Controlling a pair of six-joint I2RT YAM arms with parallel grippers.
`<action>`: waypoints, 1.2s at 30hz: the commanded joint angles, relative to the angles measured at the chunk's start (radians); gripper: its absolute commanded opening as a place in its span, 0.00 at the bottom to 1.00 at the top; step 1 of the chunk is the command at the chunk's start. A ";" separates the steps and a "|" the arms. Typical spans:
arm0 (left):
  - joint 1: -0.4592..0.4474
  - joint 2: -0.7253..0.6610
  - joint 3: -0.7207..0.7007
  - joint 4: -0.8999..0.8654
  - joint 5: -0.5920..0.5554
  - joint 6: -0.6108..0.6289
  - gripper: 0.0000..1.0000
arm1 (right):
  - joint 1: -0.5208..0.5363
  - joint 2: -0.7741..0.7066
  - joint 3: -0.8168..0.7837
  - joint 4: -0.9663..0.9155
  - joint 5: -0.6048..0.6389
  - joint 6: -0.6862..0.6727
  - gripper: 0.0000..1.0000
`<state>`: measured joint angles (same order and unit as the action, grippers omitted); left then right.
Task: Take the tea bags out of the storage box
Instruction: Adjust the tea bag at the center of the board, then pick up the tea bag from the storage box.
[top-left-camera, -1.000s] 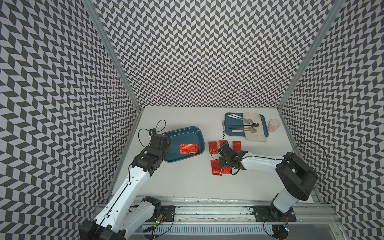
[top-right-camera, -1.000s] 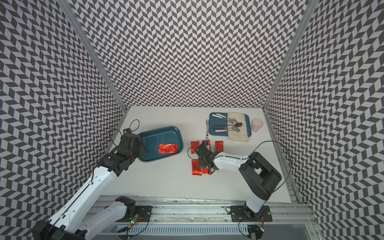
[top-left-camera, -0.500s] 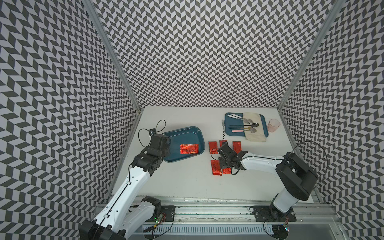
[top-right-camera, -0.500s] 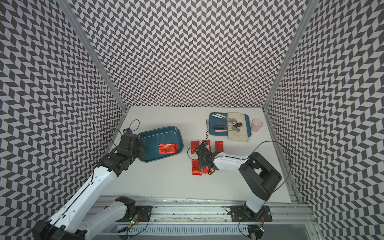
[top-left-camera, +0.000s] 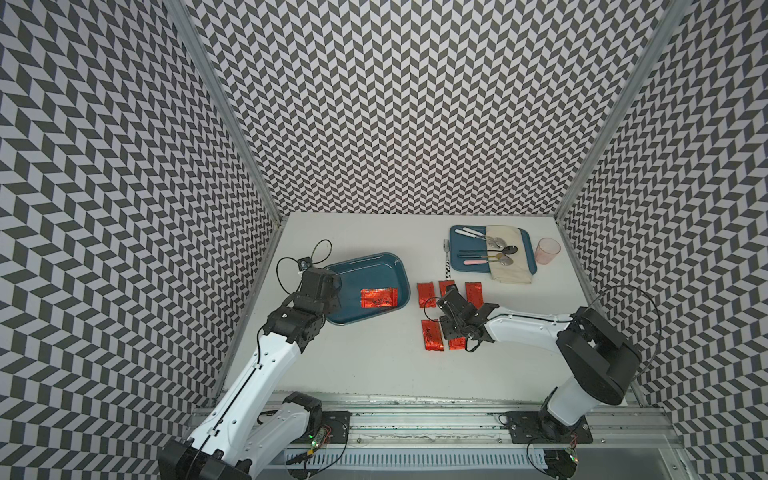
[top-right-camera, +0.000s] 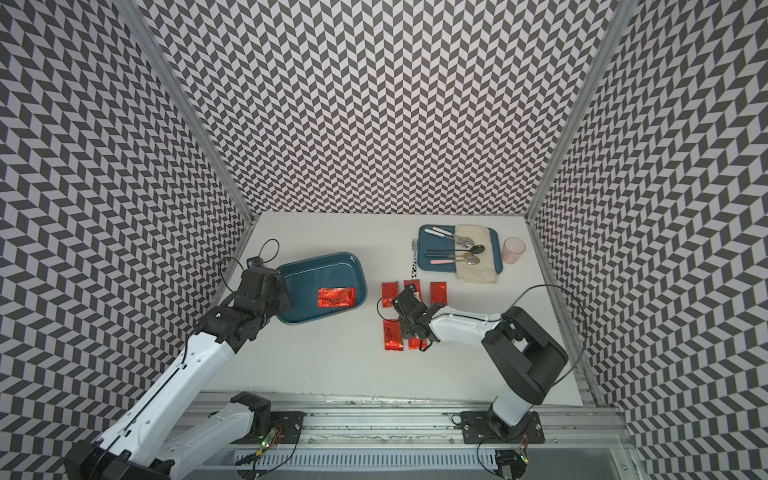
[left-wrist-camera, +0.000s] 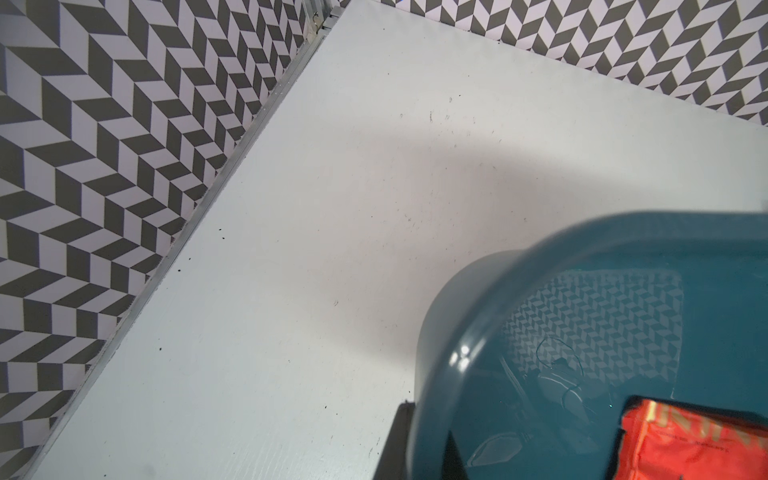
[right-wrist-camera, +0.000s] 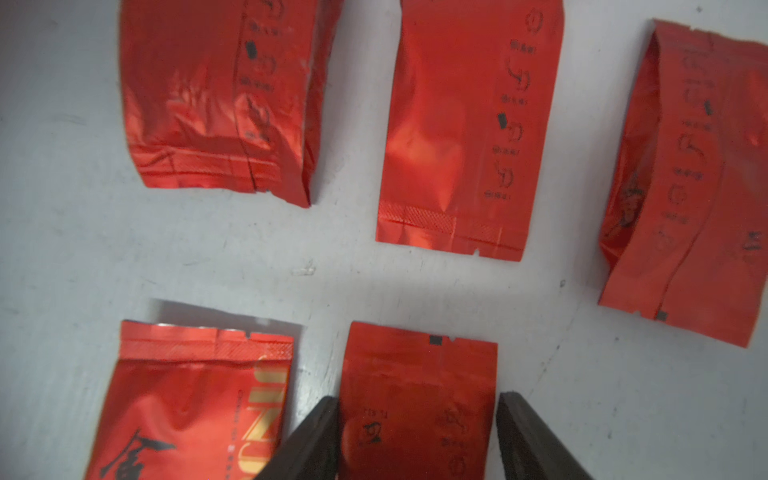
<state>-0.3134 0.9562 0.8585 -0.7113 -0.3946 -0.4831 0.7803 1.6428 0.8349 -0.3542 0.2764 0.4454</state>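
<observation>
The left gripper (top-left-camera: 331, 291) was clamped on the left-end rim of the dark teal plastic storage box (top-left-camera: 365, 268), in which one shiny red foil tea bag (top-left-camera: 378, 298) lay. The right gripper (right-wrist-camera: 417, 401) stood open, its jaws flanking one of five tea bags (right-wrist-camera: 417, 365) lying flat on the white table (top-left-camera: 374, 357).

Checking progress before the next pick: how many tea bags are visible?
6 tea bags: one in the storage box; five on the table, three in the far row, two nearer; none seems hidden.
</observation>
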 joint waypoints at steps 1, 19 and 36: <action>0.004 0.001 -0.001 0.038 0.012 0.009 0.00 | -0.005 -0.018 -0.010 -0.017 -0.011 -0.007 0.65; 0.004 0.000 -0.002 0.038 0.013 0.008 0.00 | -0.009 -0.175 0.094 -0.062 -0.082 -0.052 0.70; 0.004 -0.005 -0.008 0.049 0.036 0.013 0.00 | 0.062 -0.246 0.382 0.179 -0.696 -0.644 0.53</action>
<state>-0.3134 0.9623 0.8558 -0.7074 -0.3717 -0.4713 0.8253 1.3312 1.1549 -0.2211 -0.2802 -0.0071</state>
